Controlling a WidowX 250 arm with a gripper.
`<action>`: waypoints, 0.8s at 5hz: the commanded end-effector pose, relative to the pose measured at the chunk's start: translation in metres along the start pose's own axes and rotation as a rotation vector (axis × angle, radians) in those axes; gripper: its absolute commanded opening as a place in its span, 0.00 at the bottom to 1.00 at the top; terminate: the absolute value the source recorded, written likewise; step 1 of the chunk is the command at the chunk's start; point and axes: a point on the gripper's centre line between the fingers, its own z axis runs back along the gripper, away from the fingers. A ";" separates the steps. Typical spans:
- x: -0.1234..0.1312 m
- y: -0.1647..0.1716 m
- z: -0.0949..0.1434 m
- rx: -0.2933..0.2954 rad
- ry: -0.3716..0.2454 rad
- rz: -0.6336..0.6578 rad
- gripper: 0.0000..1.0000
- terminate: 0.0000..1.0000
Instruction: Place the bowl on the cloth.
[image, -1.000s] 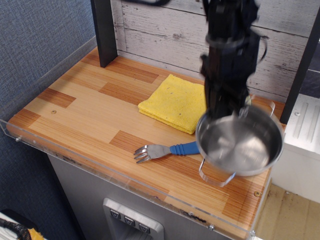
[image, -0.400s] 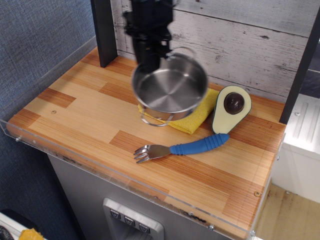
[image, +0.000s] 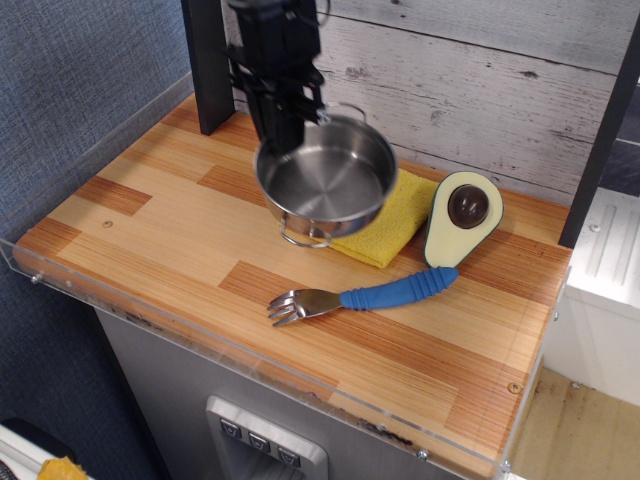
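Observation:
The shiny steel bowl (image: 328, 182) with wire loop handles hangs tilted over the left part of the yellow cloth (image: 390, 222), covering most of it. My black gripper (image: 283, 135) comes down from above and is shut on the bowl's left rim. I cannot tell whether the bowl's bottom touches the cloth. The cloth's right and front edges still show.
A cream avocado half (image: 460, 215) lies just right of the cloth. A blue-handled fork (image: 365, 296) lies in front of it. A black post (image: 208, 60) stands at the back left, a clear barrier (image: 250, 350) runs along the front edge.
The bowl was carried from the right side of the table leftward to above the cloth, then shifted slightly left and down. The avocado half, once hidden, now shows.

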 end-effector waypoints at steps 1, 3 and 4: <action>0.025 -0.004 -0.003 0.020 -0.018 -0.058 0.00 0.00; 0.024 0.011 0.003 0.057 -0.019 -0.025 0.00 0.00; 0.023 0.016 -0.001 0.061 -0.012 -0.024 0.00 0.00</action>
